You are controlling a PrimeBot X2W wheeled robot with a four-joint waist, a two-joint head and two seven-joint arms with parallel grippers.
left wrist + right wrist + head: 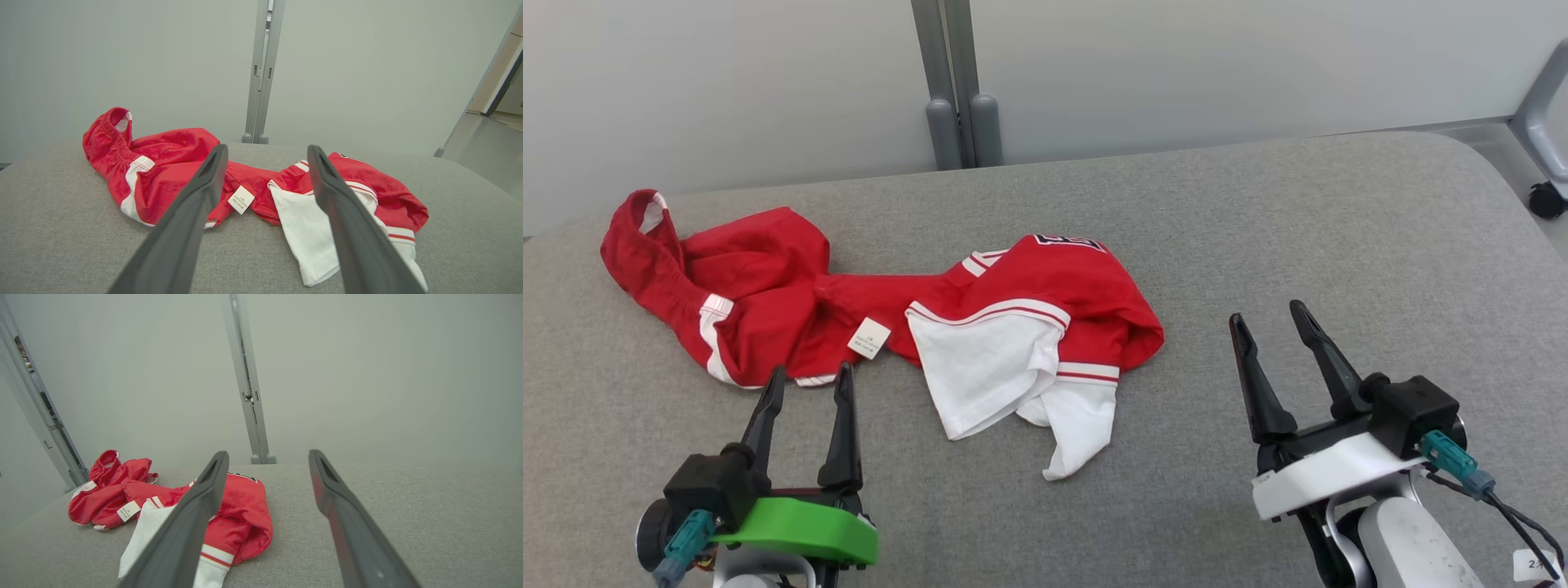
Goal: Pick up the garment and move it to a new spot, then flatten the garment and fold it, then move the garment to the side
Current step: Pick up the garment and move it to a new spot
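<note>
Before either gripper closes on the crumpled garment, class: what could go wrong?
1. The garment lies twisted and bunched; the open left gripper, close to its red end, may pinch several layers.
2. The open right gripper stands clear of the cloth; a one-sided lift would likely drag the rest.

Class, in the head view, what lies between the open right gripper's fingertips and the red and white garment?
Only bare grey surface separates the right gripper from the garment; the head view shows it plainly.
</note>
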